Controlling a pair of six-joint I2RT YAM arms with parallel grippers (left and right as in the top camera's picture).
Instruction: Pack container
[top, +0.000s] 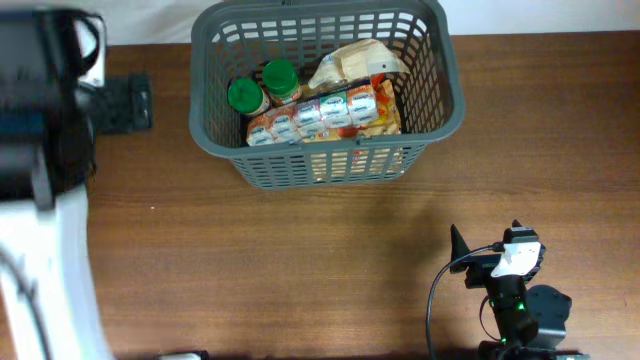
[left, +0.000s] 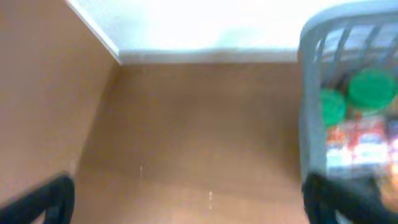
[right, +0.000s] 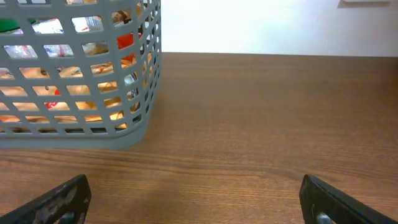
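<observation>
The dark grey basket stands at the back centre of the wooden table. Inside it are two green-lidded jars, a row of small labelled cups and a tan bag. My left gripper is open and empty over bare table, left of the basket; the view is blurred. My right gripper is open and empty, low over the table in front of and right of the basket. In the overhead view the right gripper sits at the front right.
The left arm's dark body and a white part fill the left side. A white wall runs behind the table's far edge. Bare wood lies between the basket and the front edge.
</observation>
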